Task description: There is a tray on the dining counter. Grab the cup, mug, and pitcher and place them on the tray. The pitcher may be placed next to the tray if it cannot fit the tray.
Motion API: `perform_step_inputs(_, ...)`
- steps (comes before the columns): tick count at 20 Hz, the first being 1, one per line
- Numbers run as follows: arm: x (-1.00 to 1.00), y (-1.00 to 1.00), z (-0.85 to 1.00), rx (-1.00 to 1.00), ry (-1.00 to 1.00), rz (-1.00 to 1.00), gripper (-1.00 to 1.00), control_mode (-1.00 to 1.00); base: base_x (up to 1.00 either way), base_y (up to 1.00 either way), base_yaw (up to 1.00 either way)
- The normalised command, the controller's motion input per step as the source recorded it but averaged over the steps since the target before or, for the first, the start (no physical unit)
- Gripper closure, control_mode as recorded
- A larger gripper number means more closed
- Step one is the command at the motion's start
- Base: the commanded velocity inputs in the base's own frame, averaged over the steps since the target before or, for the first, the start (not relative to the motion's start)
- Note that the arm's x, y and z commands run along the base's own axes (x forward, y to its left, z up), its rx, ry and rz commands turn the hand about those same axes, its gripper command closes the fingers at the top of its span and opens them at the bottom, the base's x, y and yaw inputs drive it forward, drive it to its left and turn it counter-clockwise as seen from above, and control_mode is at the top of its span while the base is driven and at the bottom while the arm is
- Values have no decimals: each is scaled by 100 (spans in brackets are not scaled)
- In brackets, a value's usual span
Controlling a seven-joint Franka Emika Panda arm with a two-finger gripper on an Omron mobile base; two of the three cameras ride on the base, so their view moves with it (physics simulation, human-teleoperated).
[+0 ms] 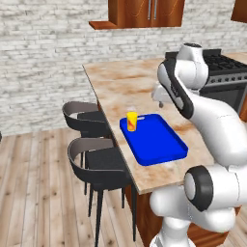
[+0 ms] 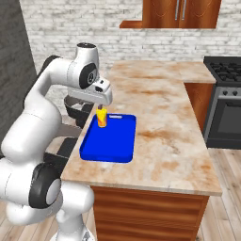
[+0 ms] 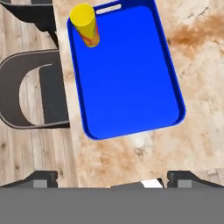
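Note:
The blue tray lies on the marbled dining counter, close to its stool-side edge. The yellow cup stands upright inside the tray, in the far corner by the handle slot. My gripper hangs high above the tray, open, nothing between its fingers. In the hand view the two fingertips stand wide apart, looking down on the tray's near end. The mug and the pitcher are out of view.
Two dark stools stand along the counter's left side. A stove sits at the far right. Wooden cabinets hang on the brick wall. Bare counter stretches right of the tray.

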Motion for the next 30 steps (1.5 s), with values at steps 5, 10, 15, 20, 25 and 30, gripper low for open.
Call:
perform_step_inputs(5,-80,17,0,0,-11,21,-100,-100,0,0,0)
perform_step_inputs(10,-60,30,0,-4,-7,13,-100,-100,0,0,0)
perform_step_inputs(15,-66,12,0,-19,0,0,-100,-100,0,0,0)
perform_step_inputs(20,-49,0,11,-3,-1,0,-100,-100,0,0,0)
perform_step_inputs(25,-39,0,10,2,-6,0,-100,-100,0,0,0)
perform_step_inputs(30,-20,0,1,4,-5,-1,-100,-100,0,0,0)
